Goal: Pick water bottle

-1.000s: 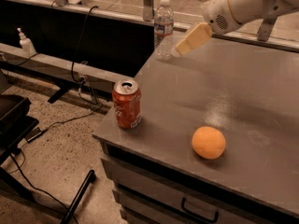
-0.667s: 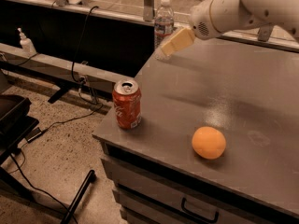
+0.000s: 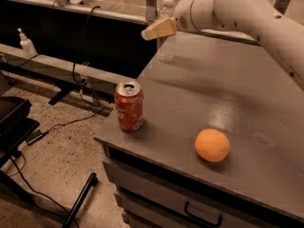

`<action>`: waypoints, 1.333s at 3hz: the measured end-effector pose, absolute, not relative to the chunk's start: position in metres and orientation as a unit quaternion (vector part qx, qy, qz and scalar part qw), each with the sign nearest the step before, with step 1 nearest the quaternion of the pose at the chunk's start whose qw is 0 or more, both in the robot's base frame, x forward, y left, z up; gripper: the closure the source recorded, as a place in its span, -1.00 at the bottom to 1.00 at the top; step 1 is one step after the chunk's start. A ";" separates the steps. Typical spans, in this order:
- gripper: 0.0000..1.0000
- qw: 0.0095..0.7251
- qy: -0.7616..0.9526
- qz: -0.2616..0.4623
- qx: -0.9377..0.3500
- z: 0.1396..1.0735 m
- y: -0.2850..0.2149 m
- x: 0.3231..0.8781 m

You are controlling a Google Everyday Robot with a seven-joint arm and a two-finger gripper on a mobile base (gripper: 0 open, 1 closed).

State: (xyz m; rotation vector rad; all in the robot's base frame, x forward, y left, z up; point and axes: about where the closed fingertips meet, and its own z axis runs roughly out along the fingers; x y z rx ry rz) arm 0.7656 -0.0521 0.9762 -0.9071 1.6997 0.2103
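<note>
Swinging left, my gripper [image 3: 159, 28] is nearing the water bottle [image 3: 166, 49]; I cannot tell its spread. Likely light and crushable, so I'm favouring mid-body.

1 red soda can [image 3: 128, 105] stood upright near the left front edge of the grey cabinet top [image 3: 237, 84], well apart from 1 orange [image 3: 212, 145] lying nearer the front. A drawer handle [image 3: 203, 217] showed below. Far left, a small pump bottle [image 3: 27, 42] stood on a ledge [image 3: 57, 65]. Black cables [image 3: 80, 56] trailed onto the speckled floor [image 3: 61, 170].
</note>
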 end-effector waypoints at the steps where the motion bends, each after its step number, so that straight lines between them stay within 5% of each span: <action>1: -0.63 0.585 0.718 0.102 -0.364 0.980 -0.046 0.797; 4: 0.91 0.548 0.742 0.128 -0.364 0.994 -0.088 0.800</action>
